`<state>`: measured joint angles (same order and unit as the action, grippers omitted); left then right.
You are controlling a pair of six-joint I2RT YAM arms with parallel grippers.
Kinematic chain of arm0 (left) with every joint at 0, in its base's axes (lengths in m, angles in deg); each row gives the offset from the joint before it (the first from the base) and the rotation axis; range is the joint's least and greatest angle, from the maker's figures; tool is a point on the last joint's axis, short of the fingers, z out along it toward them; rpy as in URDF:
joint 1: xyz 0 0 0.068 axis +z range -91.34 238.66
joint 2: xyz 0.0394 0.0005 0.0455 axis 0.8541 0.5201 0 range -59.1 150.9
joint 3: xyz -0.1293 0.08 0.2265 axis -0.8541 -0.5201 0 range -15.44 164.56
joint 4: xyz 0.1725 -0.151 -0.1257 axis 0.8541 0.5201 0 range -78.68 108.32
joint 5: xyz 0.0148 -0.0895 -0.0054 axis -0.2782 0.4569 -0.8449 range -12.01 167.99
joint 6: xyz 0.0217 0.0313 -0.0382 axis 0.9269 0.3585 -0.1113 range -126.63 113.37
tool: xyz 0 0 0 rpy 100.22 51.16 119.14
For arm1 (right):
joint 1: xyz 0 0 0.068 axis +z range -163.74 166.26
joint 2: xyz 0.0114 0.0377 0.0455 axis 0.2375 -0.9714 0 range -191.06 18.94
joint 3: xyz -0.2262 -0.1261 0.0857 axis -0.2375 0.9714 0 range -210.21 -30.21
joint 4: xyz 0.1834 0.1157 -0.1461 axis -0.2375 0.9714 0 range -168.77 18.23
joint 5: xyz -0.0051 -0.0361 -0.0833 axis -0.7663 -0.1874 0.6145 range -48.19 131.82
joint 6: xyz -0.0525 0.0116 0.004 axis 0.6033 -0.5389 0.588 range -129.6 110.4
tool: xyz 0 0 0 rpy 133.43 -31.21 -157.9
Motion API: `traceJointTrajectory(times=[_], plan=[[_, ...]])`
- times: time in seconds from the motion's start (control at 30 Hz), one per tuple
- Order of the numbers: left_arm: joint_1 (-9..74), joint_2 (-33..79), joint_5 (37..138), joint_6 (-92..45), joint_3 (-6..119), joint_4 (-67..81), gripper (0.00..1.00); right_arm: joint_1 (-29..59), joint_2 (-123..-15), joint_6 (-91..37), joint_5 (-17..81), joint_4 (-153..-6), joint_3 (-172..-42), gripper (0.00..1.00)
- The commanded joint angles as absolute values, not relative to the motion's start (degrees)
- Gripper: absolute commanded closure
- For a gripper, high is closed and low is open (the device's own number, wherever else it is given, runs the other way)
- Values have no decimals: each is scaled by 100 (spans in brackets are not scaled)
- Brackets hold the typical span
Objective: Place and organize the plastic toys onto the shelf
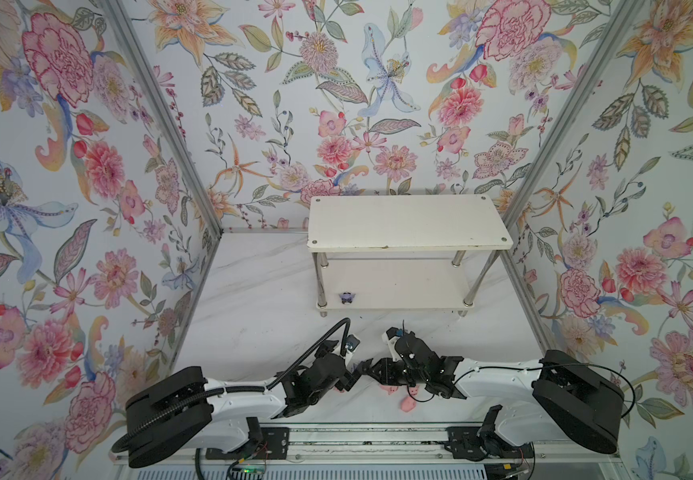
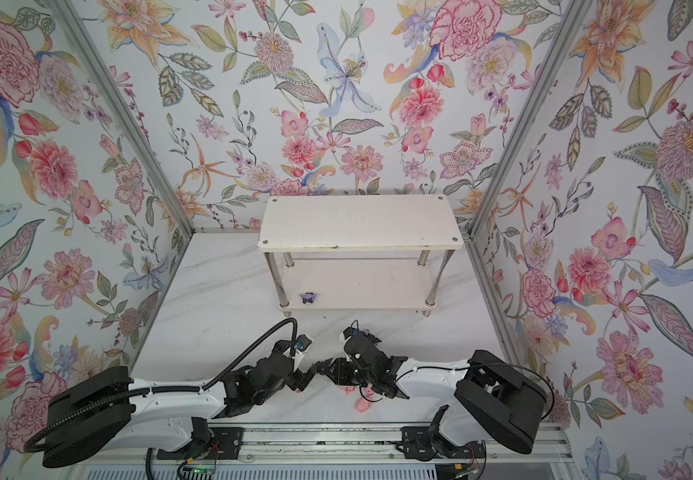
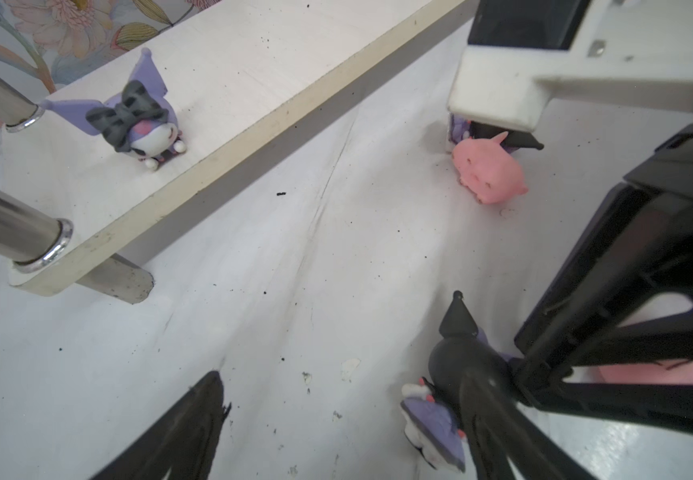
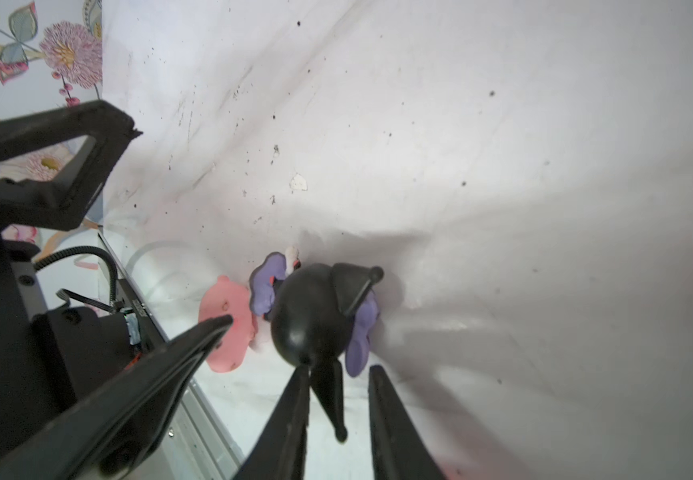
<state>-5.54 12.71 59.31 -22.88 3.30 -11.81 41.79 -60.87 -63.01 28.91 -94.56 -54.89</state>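
White tabletop (image 1: pixel 253 291), one shelf (image 1: pixel 407 220), three figurines (image 3: pixel 141 120) (image 3: pixel 452 399) (image 3: pixel 459 129), at least three pigs (image 1: pixel 390 390) (image 1: pixel 414 390) (image 1: pixel 407 404)

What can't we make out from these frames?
Pigs: in both top views the right arm covers part of the group; count unclear.
Purple figurine: left wrist view, mostly behind a white housing.
Shelf: in both top views its upper board hides the lower board's rear.
Figurine on the lower board: too small in top views to read its face.
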Motion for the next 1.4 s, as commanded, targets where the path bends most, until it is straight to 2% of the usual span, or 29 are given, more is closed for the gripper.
traceJointTrajectory(times=[0.0, 0.37, 0.7, 0.77, 0.87, 0.97, 1.17, 1.37], plan=[[-633, 1188, 5784, -2207, 240, -1005, 9, 4248, -5981, -6465, 2845, -9450, -5340, 68], [-739, 1509, 5459, -2171, 434, -1190, 10, 4442, -5356, -6844, 3156, -9526, -5038, 76], [-783, 1081, 5191, -2183, 242, -1127, 6, 4452, -6048, -6954, 2971, -10202, -5032, 74], [-788, 1043, 5180, -2184, 206, -1118, 5, 4453, -6101, -6946, 2949, -10240, -5067, 78], [-827, 1025, 5180, -2168, 172, -1110, 5, 4440, -6104, -6890, 2910, -10163, -5142, 92], [-887, 1017, 5162, -2174, 154, -1110, 1, 4401, -5966, -6727, 2860, -9772, -5311, 100], [-1219, 930, 5028, -2016, 126, -1087, 1, 4171, -5247, -5913, 2920, -7770, -6043, 100], [-2094, 959, 4273, -1235, 135, -1343, 1, 3793, -4525, -5651, 2662, -6391, -6396, 100]])
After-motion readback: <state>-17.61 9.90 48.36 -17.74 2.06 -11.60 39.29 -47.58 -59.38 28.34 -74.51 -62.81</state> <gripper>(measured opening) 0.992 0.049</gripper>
